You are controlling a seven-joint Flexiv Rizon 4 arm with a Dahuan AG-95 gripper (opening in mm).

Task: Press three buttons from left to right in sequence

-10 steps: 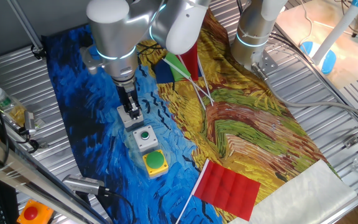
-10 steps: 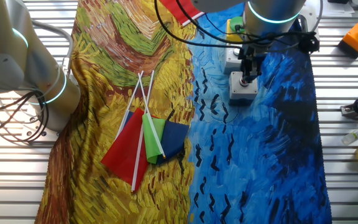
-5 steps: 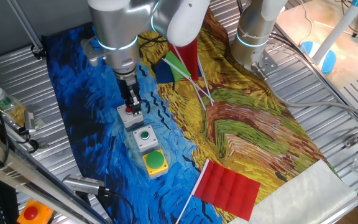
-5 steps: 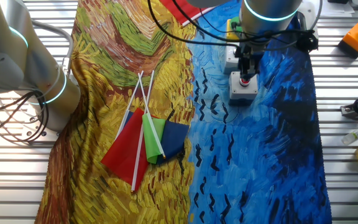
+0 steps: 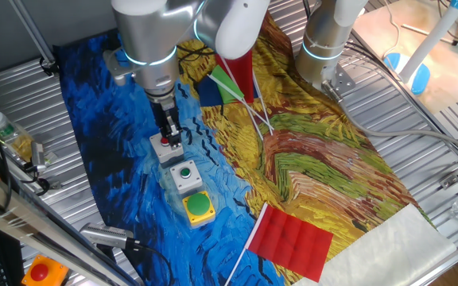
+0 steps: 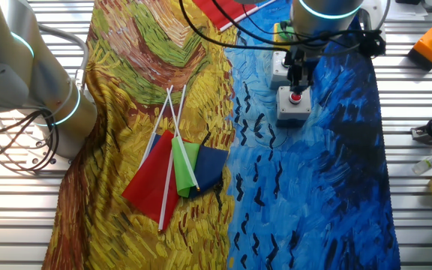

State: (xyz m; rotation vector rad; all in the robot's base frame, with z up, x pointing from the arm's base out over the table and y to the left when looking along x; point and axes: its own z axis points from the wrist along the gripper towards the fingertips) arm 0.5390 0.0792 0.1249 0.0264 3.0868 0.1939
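Grey with a small red cap, the red-button box (image 5: 167, 148) sits first in a short row on the painted cloth (image 5: 293, 159) that covers the worktop (image 5: 420, 103), with the green-button box (image 5: 185, 176) next and the yellow dome box (image 5: 199, 207) last. A second ago the claw (image 5: 169, 134) was down on the red cap; now it has lifted a little, so the cap (image 6: 296, 97) shows clear beneath the tip in the other fixed view — that reads as the first press done and the arm pulling off. Whether the fingers are parted or closed I cannot tell; they carry nothing. In my judgement the next move is a short shift along the row to the green-button box, and it needs the tip centred, since that cap is small — a slight offset would land on the grey housing instead.
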